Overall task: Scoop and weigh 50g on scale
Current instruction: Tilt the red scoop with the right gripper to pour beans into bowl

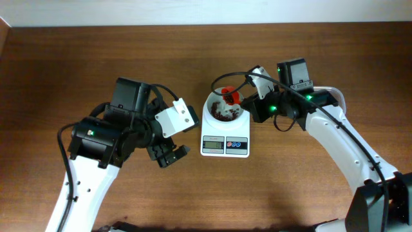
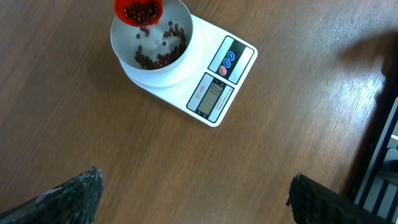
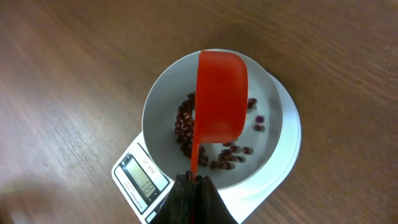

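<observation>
The white scale (image 1: 224,145) stands mid-table with its round bowl (image 1: 210,108) on top. Dark red-brown beans lie scattered in the bowl. My right gripper (image 1: 250,102) is shut on the thin handle of an orange-red scoop (image 1: 231,97), which is tilted over the bowl's far rim. In the right wrist view the gripper (image 3: 194,182) clamps the handle, and the scoop's underside (image 3: 221,93) covers part of the beans (image 3: 185,126). The left wrist view shows beans inside the scoop (image 2: 138,10). My left gripper (image 1: 172,154) hovers open and empty left of the scale (image 2: 214,87).
Bare brown wooden tabletop (image 1: 77,58) surrounds the scale. The table's far edge meets a pale wall (image 1: 193,11) at the top of the overhead view. A dark frame (image 2: 385,130) runs along the right edge of the left wrist view.
</observation>
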`<state>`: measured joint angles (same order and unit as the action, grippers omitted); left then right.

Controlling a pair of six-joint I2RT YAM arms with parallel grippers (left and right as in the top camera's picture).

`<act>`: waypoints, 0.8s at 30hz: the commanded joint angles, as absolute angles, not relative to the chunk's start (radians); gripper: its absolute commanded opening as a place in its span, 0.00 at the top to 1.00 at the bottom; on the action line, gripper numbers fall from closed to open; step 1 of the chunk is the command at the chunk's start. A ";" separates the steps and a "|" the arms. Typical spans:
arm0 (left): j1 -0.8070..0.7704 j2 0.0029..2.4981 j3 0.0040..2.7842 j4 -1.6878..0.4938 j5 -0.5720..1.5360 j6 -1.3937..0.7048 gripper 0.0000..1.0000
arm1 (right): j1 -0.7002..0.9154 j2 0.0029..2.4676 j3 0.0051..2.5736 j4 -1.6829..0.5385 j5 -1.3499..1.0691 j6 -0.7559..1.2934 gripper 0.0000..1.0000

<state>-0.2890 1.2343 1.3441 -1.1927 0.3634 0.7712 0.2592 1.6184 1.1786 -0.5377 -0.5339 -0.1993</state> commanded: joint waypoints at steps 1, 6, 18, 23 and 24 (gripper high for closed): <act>-0.284 1.231 1.360 -1.195 0.378 0.791 0.01 | 0.270 1.582 1.184 -0.538 -0.515 -0.229 0.96; -0.284 1.231 1.360 -1.195 0.378 0.791 0.01 | 0.270 1.565 1.184 -0.542 -0.431 -0.232 0.96; -0.284 1.231 1.360 -1.195 0.378 0.791 0.01 | 0.270 1.565 1.184 -0.569 -0.490 -0.251 0.96; -0.284 1.231 1.360 -1.195 0.378 0.791 0.01 | 0.270 1.566 1.184 -0.573 -0.428 -0.246 0.96; -0.284 1.231 1.360 -1.195 0.378 0.791 0.01 | 0.270 1.565 1.184 -0.575 -0.476 -0.248 0.96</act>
<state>-0.2890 1.2343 1.3441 -1.1927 0.3634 0.7712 0.2611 1.5951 1.1786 -0.5713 -0.4412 -0.2428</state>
